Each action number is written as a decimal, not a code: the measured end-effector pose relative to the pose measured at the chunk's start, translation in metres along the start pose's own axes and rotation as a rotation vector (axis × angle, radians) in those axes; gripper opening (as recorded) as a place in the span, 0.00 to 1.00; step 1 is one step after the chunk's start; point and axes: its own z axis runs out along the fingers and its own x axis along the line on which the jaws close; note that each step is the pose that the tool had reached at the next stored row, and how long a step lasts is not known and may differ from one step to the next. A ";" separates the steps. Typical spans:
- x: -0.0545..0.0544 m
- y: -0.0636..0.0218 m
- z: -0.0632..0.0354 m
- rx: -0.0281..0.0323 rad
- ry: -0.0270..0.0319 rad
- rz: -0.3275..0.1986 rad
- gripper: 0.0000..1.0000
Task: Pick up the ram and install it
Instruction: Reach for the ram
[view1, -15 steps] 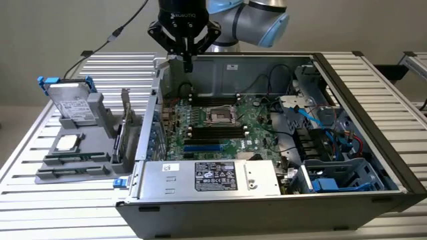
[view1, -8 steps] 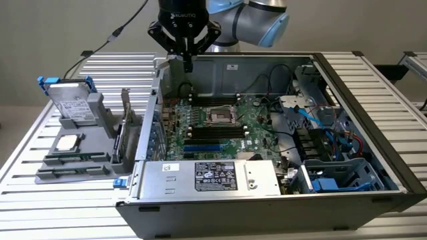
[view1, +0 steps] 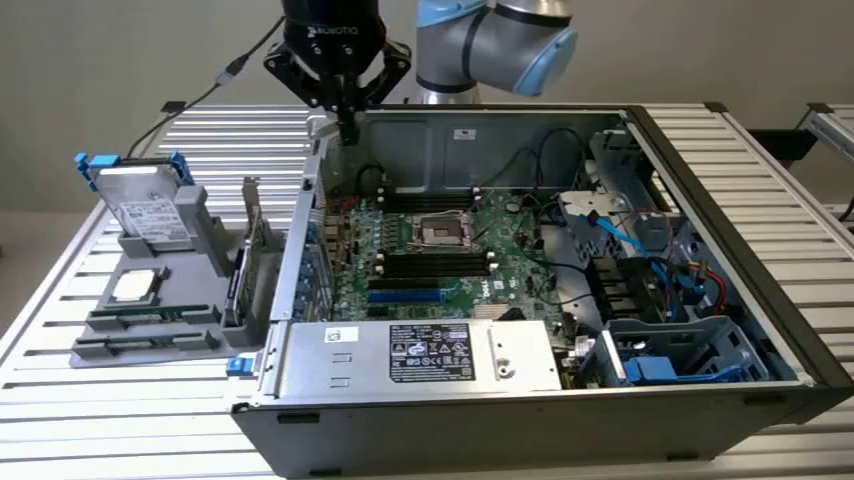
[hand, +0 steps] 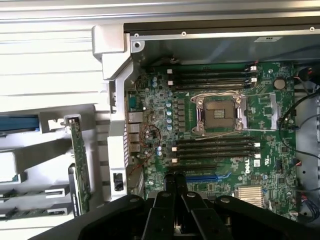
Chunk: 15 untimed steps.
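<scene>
Two ram sticks lie flat in a grey holder on the exterior view's left, outside the computer case: one ram stick and a second in front of it. The wrist view shows a ram stick in the same holder. My gripper hangs shut and empty above the case's far corner on that side, well away from the ram. In the wrist view its fingers are pressed together over the motherboard. Black memory slots flank the CPU socket.
An upright expansion card stands between the holder and the case wall. A hard drive and a CPU sit on the holder. Power supply, cables and a drive cage crowd the case.
</scene>
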 end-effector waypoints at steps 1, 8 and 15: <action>0.004 -0.0002 -0.0001 -0.0001 -0.0001 0.000 0.10; 0.035 -0.0022 -0.0006 0.0000 0.0000 0.000 0.10; 0.067 -0.0044 -0.0012 -0.0012 0.0017 0.000 0.10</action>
